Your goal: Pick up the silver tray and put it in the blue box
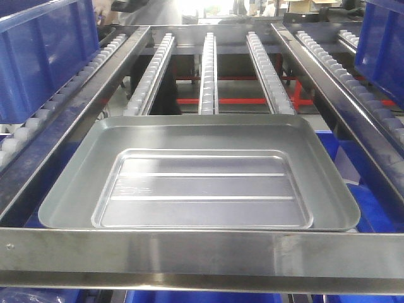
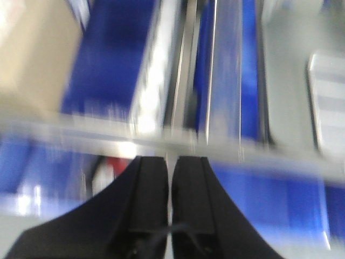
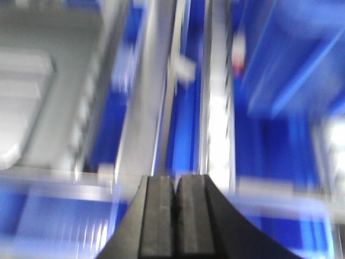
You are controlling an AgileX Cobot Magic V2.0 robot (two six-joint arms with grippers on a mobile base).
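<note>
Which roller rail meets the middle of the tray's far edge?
The middle rail; its neighbours meet the tray nearer the corners.

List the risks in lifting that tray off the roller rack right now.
1. Both the left hand and right hand are shut and off to the sides of the silver tray; they must open before gripping its thin sloped rim, or they may slip.
2. The tray lies close behind the front steel bar, so its near rim could catch when lifted.
</note>
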